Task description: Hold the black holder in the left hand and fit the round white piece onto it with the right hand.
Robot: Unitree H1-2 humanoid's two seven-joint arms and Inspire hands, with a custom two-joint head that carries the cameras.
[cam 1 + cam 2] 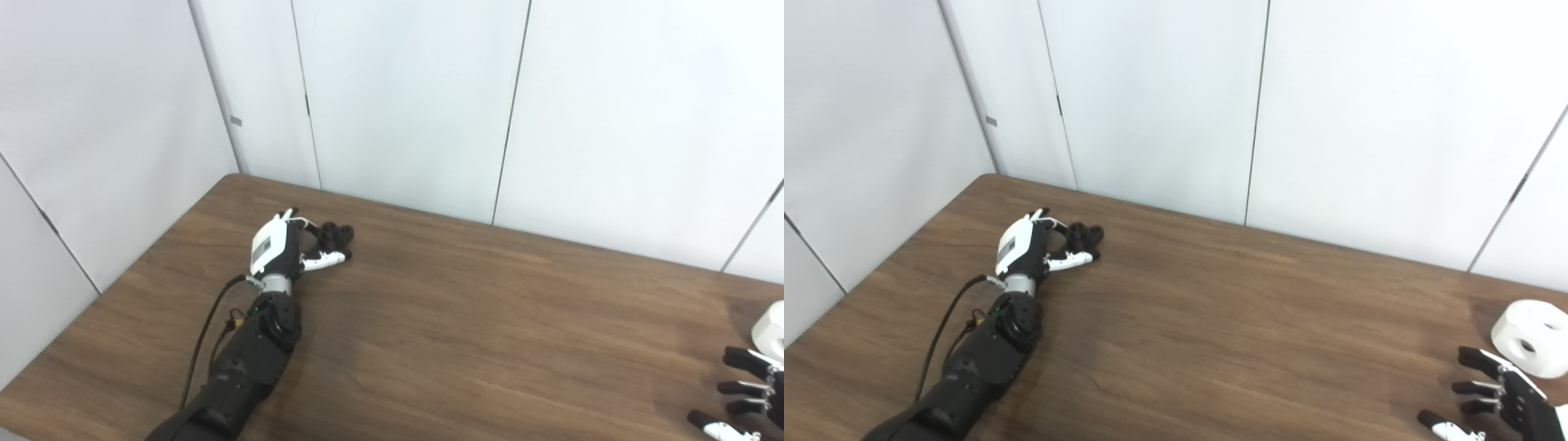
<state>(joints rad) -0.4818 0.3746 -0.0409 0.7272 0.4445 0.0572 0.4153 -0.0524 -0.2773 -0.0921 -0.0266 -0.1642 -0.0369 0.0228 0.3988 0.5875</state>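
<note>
The black holder [336, 236] lies on the brown table [465, 318] at the far left. My left hand [283, 245] is on it, fingers curled over its far side and thumb along its near side, the holder still resting on the table. The round white piece [1532, 337], with a hole in its side, sits at the table's right edge; only part of it shows in the left eye view [770, 331]. My right hand [1497, 392] is open, fingers spread, just short of the white piece and apart from it.
White wall panels [404, 104] stand close behind the table's far edge and along its left side. A black cable [205, 334] runs along my left forearm. Bare wood spans between the two hands.
</note>
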